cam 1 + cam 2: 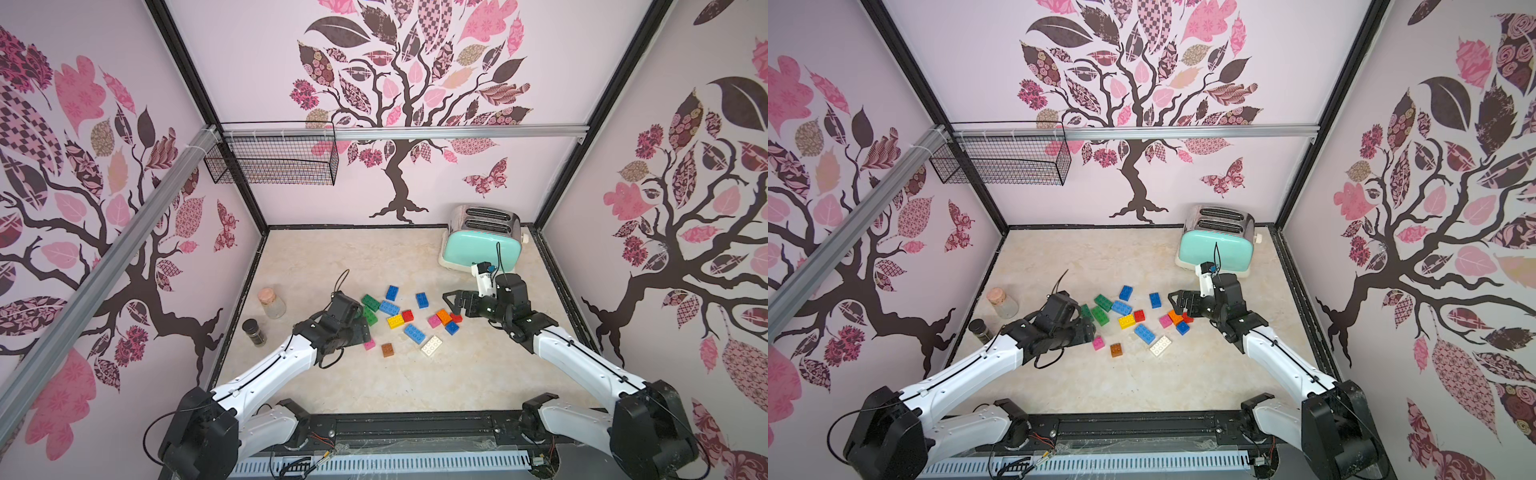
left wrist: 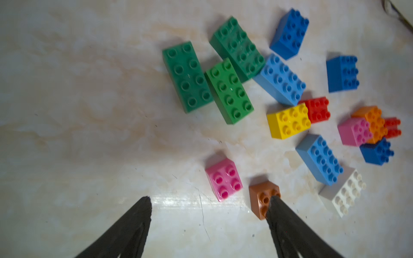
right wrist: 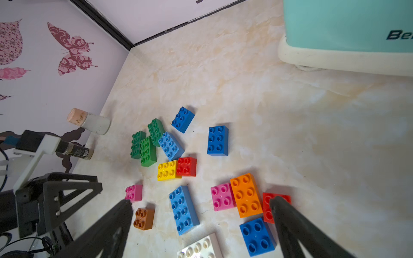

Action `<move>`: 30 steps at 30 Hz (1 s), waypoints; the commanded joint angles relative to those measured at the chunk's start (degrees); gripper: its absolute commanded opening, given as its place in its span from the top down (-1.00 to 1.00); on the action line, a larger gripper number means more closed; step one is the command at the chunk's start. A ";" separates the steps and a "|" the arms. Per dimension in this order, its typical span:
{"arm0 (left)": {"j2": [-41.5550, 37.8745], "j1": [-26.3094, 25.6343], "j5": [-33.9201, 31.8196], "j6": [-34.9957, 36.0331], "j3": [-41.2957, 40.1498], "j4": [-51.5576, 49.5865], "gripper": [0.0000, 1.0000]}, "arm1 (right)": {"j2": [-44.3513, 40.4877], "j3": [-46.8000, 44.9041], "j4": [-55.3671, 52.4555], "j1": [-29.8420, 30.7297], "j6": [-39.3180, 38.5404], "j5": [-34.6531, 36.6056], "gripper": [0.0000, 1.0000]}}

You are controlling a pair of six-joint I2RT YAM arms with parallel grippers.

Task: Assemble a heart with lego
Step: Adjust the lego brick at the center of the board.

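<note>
Colourful lego (image 1: 409,318) bricks lie loose on the marble tabletop (image 1: 374,386), in the middle of the frame in both top views. No heart shows yet. Some bricks touch side by side, like the yellow brick (image 2: 288,120) and a red brick (image 2: 317,109), or the three green bricks (image 2: 230,91). They make no shape, and I see none pressed on top of another. So the job looks to be right at the start, and nearly all of it is left: picking bricks, lining them up and building the heart. The left hand (image 2: 210,200) is spread wide with nothing in it. In the left wrist view a small pink brick (image 2: 223,179) lies just past its fingers, and one fingertip (image 2: 281,214) covers part of a brown brick (image 2: 259,194). The right hand (image 3: 201,201) is spread wide too and holds nothing. An orange brick (image 3: 245,194) shows between its fingers, low in that view. A mint toaster (image 1: 482,249) stands well apart, up and to the right of the bricks.
</note>
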 commanded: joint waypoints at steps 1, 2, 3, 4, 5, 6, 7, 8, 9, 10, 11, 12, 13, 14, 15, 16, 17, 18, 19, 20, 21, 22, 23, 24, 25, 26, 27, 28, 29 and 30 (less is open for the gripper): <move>0.74 -3.68 -0.16 -5.73 0.02 -2.19 -0.68 | -0.83 1.95 -2.83 0.53 -0.53 1.04 -0.99; 1.60 -4.33 -0.21 -6.44 -0.20 -1.77 -0.67 | -1.01 1.87 -2.92 0.79 -0.76 1.05 -0.99; 2.32 -4.72 -0.20 -6.97 -0.26 -1.07 -0.66 | -1.13 1.77 -2.94 0.97 -0.78 1.11 -0.99; 3.52 -4.83 -0.02 -7.36 -0.27 -0.33 -0.65 | -1.30 1.55 -2.97 1.15 -0.90 1.15 -0.99; 4.73 -4.93 -0.12 -7.66 -0.16 0.13 -0.64 | -1.38 1.38 -2.92 1.28 -1.12 1.07 -0.99; 5.76 -4.94 -0.54 -7.79 0.09 0.37 -0.63 | -1.49 1.25 -3.00 1.40 -1.25 1.05 -0.99; 7.09 -4.97 -0.99 -7.85 0.56 0.31 -0.62 | -1.72 1.00 -3.01 1.50 -1.43 0.98 -0.99; 8.44 -4.95 -1.27 -7.86 1.23 0.19 -0.61 | -2.01 0.73 -3.01 1.52 -1.56 0.94 -0.99; 9.56 -5.05 -1.31 -7.85 1.97 0.12 -0.60 | -2.31 0.42 -2.69 1.52 -1.61 0.83 -0.99; 10.88 -5.06 -1.25 -7.94 2.66 0.22 -0.58 | -2.53 0.19 -2.55 1.56 -1.69 0.90 -0.99; 12.10 -5.13 -1.33 -8.18 3.36 0.25 -0.55 | -2.67 0.10 -2.35 1.53 -1.70 0.82 -0.99; 13.15 -5.20 -1.33 -8.33 3.90 0.24 -0.53 | -2.76 0.10 -2.31 1.60 -1.70 0.68 -0.99; 14.39 -5.28 -1.42 -8.53 4.56 0.34 -0.50 | -2.76 0.10 -2.18 1.53 -1.70 0.35 -0.99; 15.57 -5.37 -1.57 -8.76 5.02 0.32 -0.46 | -2.77 0.01 -1.84 1.58 -1.70 0.20 -0.99; 16.51 -5.37 -1.55 -8.98 5.46 0.47 -0.44 | -2.77 -0.08 -1.49 1.61 -1.70 0.19 -0.99; 17.34 -5.47 -1.59 -9.08 5.74 0.73 -0.42 | -2.68 0.00 -1.43 1.61 -1.70 0.19 -0.99; 18.25 -5.46 -1.58 -9.08 6.20 0.84 -0.41 | -2.68 0.14 -1.51 1.54 -1.86 0.17 -0.99; 18.92 -5.46 -1.69 -8.87 6.73 0.68 -0.38 | -2.69 0.14 -1.51 1.60 -1.92 0.19 -0.99; 20.04 -5.47 -1.98 -8.61 7.40 0.24 -0.34 | -2.78 0.18 -1.39 1.56 -1.96 0.19 -0.99; 21.15 -5.46 -2.17 -8.35 8.12 -0.41 -0.30 | -2.81 0.18 -1.26 1.55 -1.96 0.19 -0.99; 22.00 -5.46 -2.08 -8.06 8.65 -0.89 -0.27 | -2.85 0.15 -1.17 1.60 -1.96 0.11 -0.99; 22.94 -5.58 -1.88 -7.73 9.06 -1.09 -0.22 | -2.94 0.10 -1.08 1.61 -1.96 0.01 -0.99; 23.54 -5.58 -1.73 -7.52 9.16 -0.94 -0.16 | -2.94 0.10 -1.08 1.58 -1.96 -0.03 -0.99; 23.99 -5.55 -1.76 -7.22 9.24 -0.82 -0.10 | -3.00 0.01 -1.00 1.58 -1.96 -0.13 -0.99; 24.59 -5.59 -2.23 -6.81 9.54 -1.08 -0.03 | -3.03 -0.07 -0.99 1.55 -1.96 -0.09 -0.99; 25.19 -5.54 -2.61 -6.10 10.18 -1.50 0.04 | -3.12 -0.16 -0.90 1.55 -1.96 -0.09 -0.99; 25.81 -5.59 -2.69 -5.41 10.83 -2.20 0.10 | -3.21 -0.17 -0.90 1.56 -1.96 -0.07 -0.99; 26.44 -5.60 -2.66 -4.47 11.64 -2.85 0.15 | -3.38 -0.25 -0.98 1.60 -1.96 -0.09 -0.99; 26.98 -5.56 -2.57 -3.58 12.38 -3.49 0.19 | -3.51 -0.21 -0.99 1.54 -2.01 -0.07 -0.99; 27.43 -5.57 -2.59 -2.94 12.81 -4.19 0.22 | -3.49 -0.34 -0.90 1.61 -2.05 -0.07 -0.99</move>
